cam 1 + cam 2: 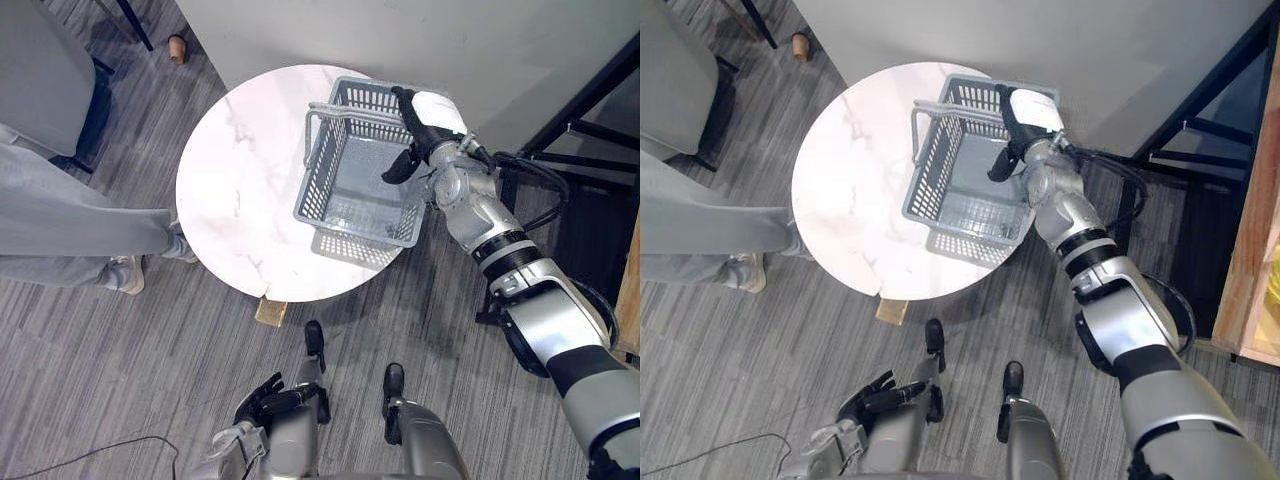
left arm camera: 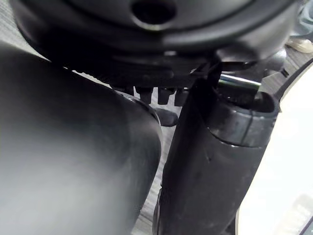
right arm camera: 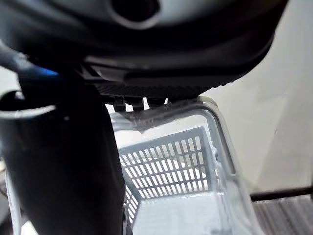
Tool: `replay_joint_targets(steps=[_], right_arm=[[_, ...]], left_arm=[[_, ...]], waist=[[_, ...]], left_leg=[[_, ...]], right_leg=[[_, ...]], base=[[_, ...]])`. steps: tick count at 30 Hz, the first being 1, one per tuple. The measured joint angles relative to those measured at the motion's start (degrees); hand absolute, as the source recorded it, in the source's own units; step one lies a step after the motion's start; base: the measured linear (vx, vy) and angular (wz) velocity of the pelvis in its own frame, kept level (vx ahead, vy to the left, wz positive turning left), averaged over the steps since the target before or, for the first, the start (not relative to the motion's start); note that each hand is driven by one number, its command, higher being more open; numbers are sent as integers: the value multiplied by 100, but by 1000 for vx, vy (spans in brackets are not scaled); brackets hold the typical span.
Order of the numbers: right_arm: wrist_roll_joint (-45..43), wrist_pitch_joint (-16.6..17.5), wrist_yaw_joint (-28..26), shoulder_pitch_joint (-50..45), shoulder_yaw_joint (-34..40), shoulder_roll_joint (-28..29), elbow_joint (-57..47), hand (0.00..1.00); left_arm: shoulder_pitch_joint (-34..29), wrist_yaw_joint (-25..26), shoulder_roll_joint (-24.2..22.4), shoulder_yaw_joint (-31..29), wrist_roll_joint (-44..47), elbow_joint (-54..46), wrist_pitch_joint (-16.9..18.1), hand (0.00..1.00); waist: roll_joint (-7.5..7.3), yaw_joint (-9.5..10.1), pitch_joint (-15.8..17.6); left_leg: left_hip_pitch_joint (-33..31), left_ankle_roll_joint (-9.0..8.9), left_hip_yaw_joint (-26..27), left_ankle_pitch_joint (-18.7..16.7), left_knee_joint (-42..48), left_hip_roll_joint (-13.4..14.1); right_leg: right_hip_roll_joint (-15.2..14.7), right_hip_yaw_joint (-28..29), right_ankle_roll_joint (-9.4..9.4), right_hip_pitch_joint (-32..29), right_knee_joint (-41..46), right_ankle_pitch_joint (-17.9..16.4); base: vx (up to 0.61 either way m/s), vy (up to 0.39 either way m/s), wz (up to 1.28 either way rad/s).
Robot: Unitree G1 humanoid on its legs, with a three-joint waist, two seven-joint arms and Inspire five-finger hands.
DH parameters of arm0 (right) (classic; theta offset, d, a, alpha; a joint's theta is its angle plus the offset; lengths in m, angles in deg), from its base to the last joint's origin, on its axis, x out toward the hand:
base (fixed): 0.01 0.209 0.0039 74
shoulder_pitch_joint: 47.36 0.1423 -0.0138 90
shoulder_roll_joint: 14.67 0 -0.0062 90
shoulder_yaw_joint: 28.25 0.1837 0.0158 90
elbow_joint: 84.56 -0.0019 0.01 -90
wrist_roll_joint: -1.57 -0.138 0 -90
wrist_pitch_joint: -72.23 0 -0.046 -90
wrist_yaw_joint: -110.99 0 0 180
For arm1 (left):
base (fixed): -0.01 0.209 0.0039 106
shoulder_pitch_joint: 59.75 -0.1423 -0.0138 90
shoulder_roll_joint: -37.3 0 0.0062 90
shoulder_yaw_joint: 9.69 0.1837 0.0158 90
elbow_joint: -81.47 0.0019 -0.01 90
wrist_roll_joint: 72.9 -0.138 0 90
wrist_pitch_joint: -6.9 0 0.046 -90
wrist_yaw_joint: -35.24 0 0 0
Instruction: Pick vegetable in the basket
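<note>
A grey slotted plastic basket with a wire handle stands on the right half of the round white marble table; nothing shows on its floor. My right hand is at the basket's far right rim, fingers open and empty, with the thumb hanging inside the basket. In the right wrist view the basket's rim sits just past the fingers, and the basket wall shows beyond it. My left hand hangs just above table height, fingers relaxed.
A person's legs in grey trousers reach in from the left, up to the table's edge. A small wooden block lies by the table's near edge. A black metal frame and a grey wall stand beyond the basket.
</note>
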Motion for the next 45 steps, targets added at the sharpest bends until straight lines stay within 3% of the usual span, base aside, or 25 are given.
replay_joint_targets(steps=[7, 13, 15, 20, 22, 25, 27, 31, 33, 37, 45], right_arm=[[719, -217, -560, 281, -265, -189, -11, 0], [913, 18, -665, 316, -387, -279, 170, 0], [766, 112, -656, 314, -491, -273, 300, 0], [-864, 267, -336, 29, -425, -100, 486, 0], [-1393, 392, -213, -277, -77, -26, 304, 0], [-2258, 473, -34, -1117, 347, 146, -200, 0], [-2786, 461, 79, -1944, 615, 373, -585, 0], [-3529, 446, 177, -3399, 1016, 741, -1233, 0], [-3829, 451, 171, -4262, 1203, 937, -1408, 0], [-4033, 459, 118, -5483, 1624, 1139, -1293, 0], [-4154, 603, 146, -6674, 2406, 1392, -730, 0]], left_arm=[[0, -31, 28, 6, -5, 7, 81, 100], [-1, -201, 67, 20, -44, 35, 252, 100], [0, -240, 72, 30, -87, 46, 262, 100], [80, -320, 86, 41, -270, 189, 334, 100], [164, -317, 91, 4, -335, 338, 311, 100], [163, -252, 160, -49, -521, 453, 249, 100], [146, -168, 225, -64, -698, 607, 112, 100], [88, -11, 312, -63, -777, 817, -61, 100], [12, 153, 309, -56, -796, 939, -165, 100], [-85, 306, 302, -26, -814, 1045, -259, 100], [-182, 565, 266, -1, -813, 1106, -448, 100]], waist=[[13, -15, 14], [-37, 1, 45], [-45, 0, 50], [-94, -42, 19], [-159, -52, -19], [-378, -142, -230], [-600, -237, -535], [-819, -433, -839], [-840, -599, -1079], [-815, -778, -1255], [-805, -981, -1466]], left_leg=[[-94, 13, -2, 8, -2, -18], [-11, 14, 54, 9, 21, -67], [94, 14, 102, 9, 19, -70], [334, -18, 210, -100, -7, -31], [405, -18, 287, -108, -1, -23], [524, -31, 376, -119, 20, -56], [601, -34, 548, -122, 21, -103], [953, -54, 846, -138, -9, -169], [1061, -100, 979, -207, -12, -162], [1276, -62, 1131, -335, -14, -83], [1386, 51, 1314, -513, -14, -71]], right_leg=[[-51, -19, 18, -172, 192, -101], [-109, 77, 37, -149, 237, -127], [-112, 119, 37, -65, 226, -127], [-52, 209, 34, 160, 114, -110], [-48, 258, 61, 256, 20, -61], [-97, 346, 114, 424, -148, -26], [-148, 480, 158, 508, -294, 19], [-213, 780, 215, 837, -527, 104], [-187, 938, 210, 907, -616, 151], [-105, 1070, 214, 1067, -684, 193], [-86, 1301, 329, 1150, -907, 364]], base=[[-2, -10, 2], [22, -7, -5], [-2, -18, -11], [-29, -18, -12], [13, -4, -14], [54, 15, -10], [73, 38, -23], [43, 43, -35], [9, 49, -40], [-51, 30, -24], [-60, 47, -14]])
